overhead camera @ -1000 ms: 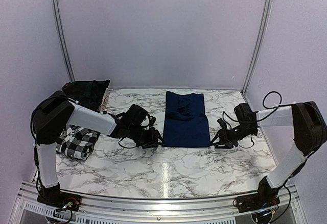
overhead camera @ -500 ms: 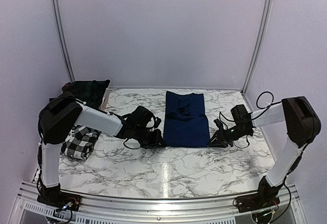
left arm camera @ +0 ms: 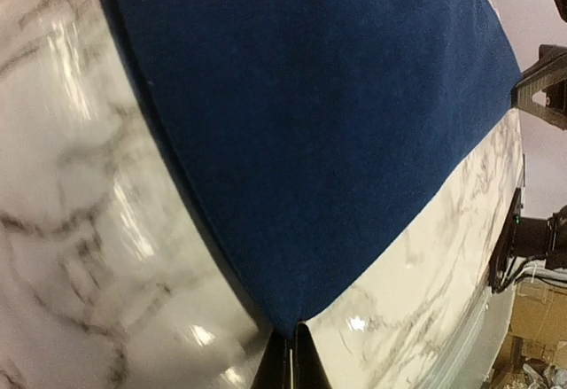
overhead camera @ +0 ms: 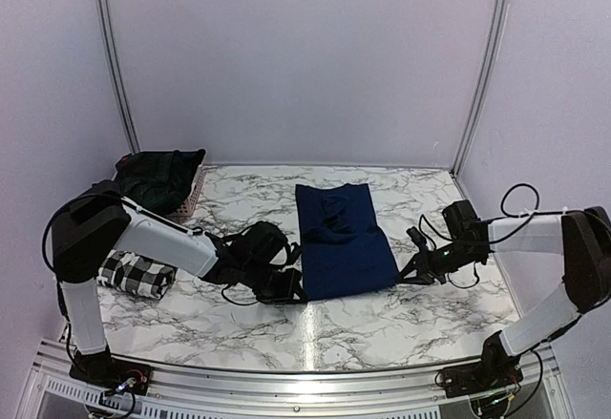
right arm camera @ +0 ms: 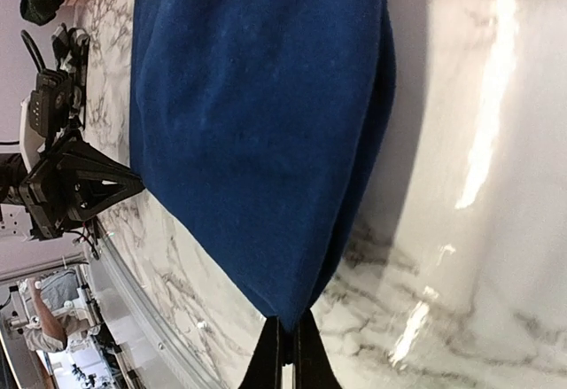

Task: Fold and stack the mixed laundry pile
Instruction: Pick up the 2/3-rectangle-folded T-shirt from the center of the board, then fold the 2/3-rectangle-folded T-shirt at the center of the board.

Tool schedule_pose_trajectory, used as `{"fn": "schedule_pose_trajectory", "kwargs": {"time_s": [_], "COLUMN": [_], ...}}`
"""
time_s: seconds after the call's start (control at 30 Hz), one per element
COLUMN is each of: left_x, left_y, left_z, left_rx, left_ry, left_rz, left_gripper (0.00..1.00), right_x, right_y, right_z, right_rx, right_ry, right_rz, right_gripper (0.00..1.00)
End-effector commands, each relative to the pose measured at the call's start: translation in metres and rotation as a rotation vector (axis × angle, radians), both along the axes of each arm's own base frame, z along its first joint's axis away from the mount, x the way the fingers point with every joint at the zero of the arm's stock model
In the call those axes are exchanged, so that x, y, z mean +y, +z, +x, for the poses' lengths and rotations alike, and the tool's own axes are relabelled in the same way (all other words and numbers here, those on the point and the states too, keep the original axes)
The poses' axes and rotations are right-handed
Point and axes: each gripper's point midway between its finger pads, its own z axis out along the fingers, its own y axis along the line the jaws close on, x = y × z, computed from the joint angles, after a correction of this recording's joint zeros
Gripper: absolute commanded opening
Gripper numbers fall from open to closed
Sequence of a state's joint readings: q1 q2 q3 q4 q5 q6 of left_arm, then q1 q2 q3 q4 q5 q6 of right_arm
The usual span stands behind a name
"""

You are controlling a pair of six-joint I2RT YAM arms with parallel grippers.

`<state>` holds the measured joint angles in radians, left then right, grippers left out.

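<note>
Navy T-shirt (overhead camera: pixel 342 240) lies flat mid-desk (overhead camera: pixel 315 328); the left jaws and right jaws pinch its near corners. At left sits a folded check shirt (overhead camera: pixel 136 274); a plaid garment (overhead camera: pixel 158 173) is heaped over a basket (overhead camera: pixel 195 199). Left wrist: jaws pressed together on the corner tip. Right wrist: likewise. Such thin bites could slip on lifting, skewing the fold.
</note>
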<state>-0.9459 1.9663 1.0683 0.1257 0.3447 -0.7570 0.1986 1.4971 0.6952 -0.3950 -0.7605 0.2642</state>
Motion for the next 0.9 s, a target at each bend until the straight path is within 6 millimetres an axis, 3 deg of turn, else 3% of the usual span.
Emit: {"fn": "schedule_pose_trajectory", "kwargs": {"time_s": [0.0,0.07,0.13,0.27,0.43,0.6,0.77,0.87], "left_x": [0.000,0.000,0.002,0.012,0.013,0.027,0.028,0.022], "left_y": [0.026,0.044,0.062,0.090,0.117,0.112,0.077,0.046], "left_z": [-0.046,-0.066,-0.080,-0.078,-0.028,0.041,0.099,0.118], "left_rx": [0.005,-0.003,-0.018,-0.056,-0.133,-0.152,-0.122,-0.100], "left_ry": [-0.029,-0.051,-0.069,-0.032,0.047,0.169,0.208,0.192], "left_rz": [-0.016,-0.028,-0.032,-0.030,-0.029,-0.009,0.035,0.070], "left_gripper": [0.00,0.00,0.00,0.00,0.00,0.00,0.00,0.00], "right_x": [0.002,0.001,0.001,0.003,0.009,0.020,0.031,0.037], "right_y": [0.016,0.024,0.040,0.075,0.092,0.096,0.065,0.030], "right_z": [-0.050,-0.072,-0.081,-0.069,-0.018,0.060,0.123,0.142], "right_rx": [0.056,0.072,0.057,-0.021,-0.095,-0.156,-0.173,-0.125], "right_ry": [0.031,0.036,0.018,-0.007,-0.005,-0.010,-0.003,0.007], "right_rz": [0.003,0.006,0.022,0.039,-0.001,-0.023,-0.056,-0.060], "right_gripper": [0.00,0.00,0.00,0.00,0.00,0.00,0.00,0.00]}}
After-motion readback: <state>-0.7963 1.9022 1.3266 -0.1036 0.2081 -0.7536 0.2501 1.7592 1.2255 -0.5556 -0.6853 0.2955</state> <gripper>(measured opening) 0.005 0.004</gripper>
